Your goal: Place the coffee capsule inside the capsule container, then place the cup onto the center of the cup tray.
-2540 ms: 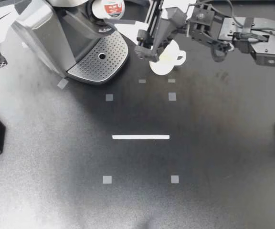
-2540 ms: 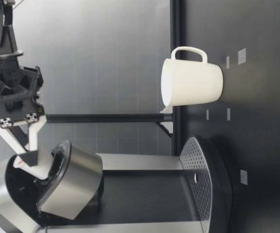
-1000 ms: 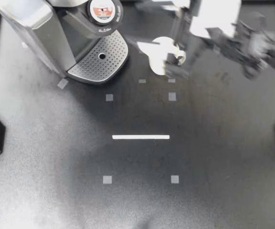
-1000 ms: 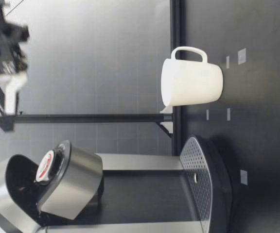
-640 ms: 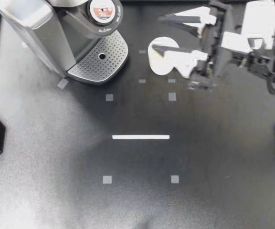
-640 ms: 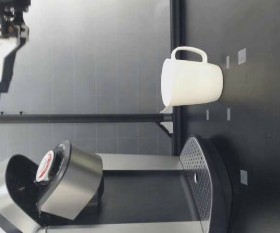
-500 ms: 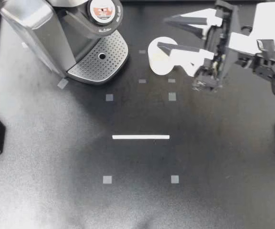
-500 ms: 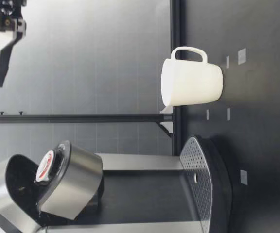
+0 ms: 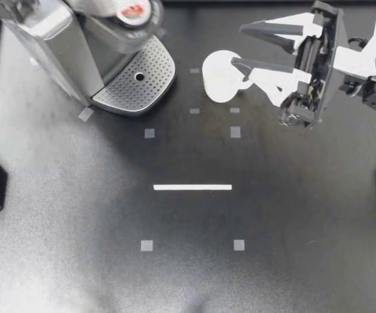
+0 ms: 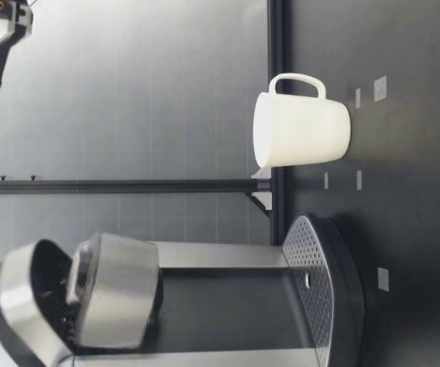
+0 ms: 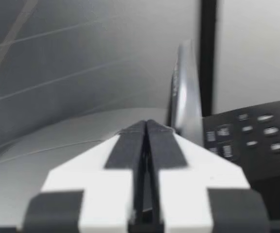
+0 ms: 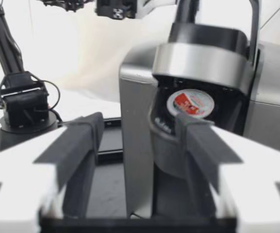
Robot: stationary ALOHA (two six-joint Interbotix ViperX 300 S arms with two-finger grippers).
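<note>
Nearest us on the black table (image 9: 77, 215) lie small tape squares (image 9: 147, 245), and beyond them a white tape line (image 9: 192, 187) across the middle. Farther on, at about 12 o'clock, the cup (image 9: 215, 81) stands upright on the bare table with its handle toward 3 o'clock. It is off the cup tray (image 9: 136, 88), which lies to its 9 o'clock at the foot of the coffee machine (image 9: 51, 39) at 11 o'clock. Our right gripper (image 9: 237, 44) comes in from 3 o'clock and hangs over the cup's handle side. Its fingers point toward 9 o'clock, spread wide, with nothing in them. Ahead of it, between the spread fingers, the coffee capsule (image 12: 190, 103) sits in the capsule container (image 12: 162, 145), with the silver lid (image 12: 203, 60) tilted over it. Farthest off, our left gripper (image 11: 145, 127) has its fingers pressed together on nothing, the tips at the machine's curved grey top. We cannot tell whether they touch it.
</note>
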